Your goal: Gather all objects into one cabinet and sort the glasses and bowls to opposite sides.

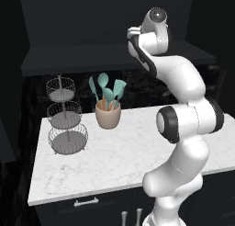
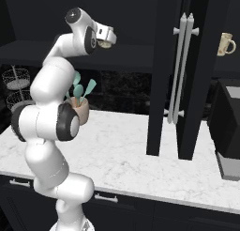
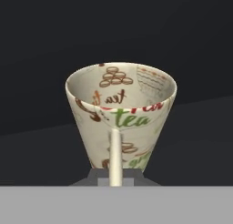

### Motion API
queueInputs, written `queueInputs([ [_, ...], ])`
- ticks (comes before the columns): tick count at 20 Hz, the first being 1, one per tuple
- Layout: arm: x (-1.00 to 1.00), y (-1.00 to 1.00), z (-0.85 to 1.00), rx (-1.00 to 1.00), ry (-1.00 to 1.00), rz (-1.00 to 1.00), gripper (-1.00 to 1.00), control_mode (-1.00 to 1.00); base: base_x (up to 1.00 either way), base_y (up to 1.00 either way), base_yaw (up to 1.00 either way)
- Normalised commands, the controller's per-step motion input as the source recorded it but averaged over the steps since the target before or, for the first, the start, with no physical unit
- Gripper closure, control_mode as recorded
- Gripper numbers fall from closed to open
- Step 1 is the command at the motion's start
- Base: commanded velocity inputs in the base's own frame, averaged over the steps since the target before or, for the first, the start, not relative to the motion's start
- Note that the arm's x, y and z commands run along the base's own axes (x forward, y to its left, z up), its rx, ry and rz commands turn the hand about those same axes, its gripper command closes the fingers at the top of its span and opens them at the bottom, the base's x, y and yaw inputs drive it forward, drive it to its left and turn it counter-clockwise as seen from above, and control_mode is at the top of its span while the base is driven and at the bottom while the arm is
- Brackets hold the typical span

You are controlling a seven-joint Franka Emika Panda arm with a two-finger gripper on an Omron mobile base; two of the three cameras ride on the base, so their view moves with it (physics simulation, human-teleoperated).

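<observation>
One mug (image 3: 120, 109) is pinched in my jaws by its loop handle: in the hand view the cream handle runs straight down into the dark finger tips (image 3: 96, 176), which are pressed in on it from both sides, and the cup widens away from them so that I look partly into its mouth. It carries brown, red and green print, the word "tea" among it. In the right base view a bit of the same mug (image 2: 106, 44) shows just under the hand, which the arm (image 2: 51, 94) holds high, well above the table (image 2: 126, 150). Ahead of the jaws I see nothing but dark, flat cabinet faces. A second mug (image 2: 226, 43) stands upright far to the right of the jaws and at about their height, its handle turned away from them; it seems to rest on a dark shelf, though the black around it hides the edge. Between the jaws and that cup stands the cabinet door (image 2: 161, 84), tall and black, with two long silver bar handles (image 2: 180, 68) side by side. Below the jaws and a little to their left sits a tan pot (image 1: 108, 115) of teal utensils on the white marble. Farther left of it, and equally low, is a three-tier wire stand (image 1: 67, 115). Far right and below, past the door, a dark boxy appliance (image 2: 229, 127) sits on the table.
</observation>
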Motion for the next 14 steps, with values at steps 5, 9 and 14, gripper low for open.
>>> queueInputs([
  [5,-0.17,0.00,0.00,0.00,-0.01,0.00,1.00,-1.00,0.00,0.00,0.00],
  [9,-0.12,0.00,0.00,0.00,0.00,0.00,1.00,-1.00,0.00,0.00,0.00],
  [14,-0.31,0.00,0.00,0.00,0.00,0.00,1.00,-1.00,0.00,0.00,0.00],
])
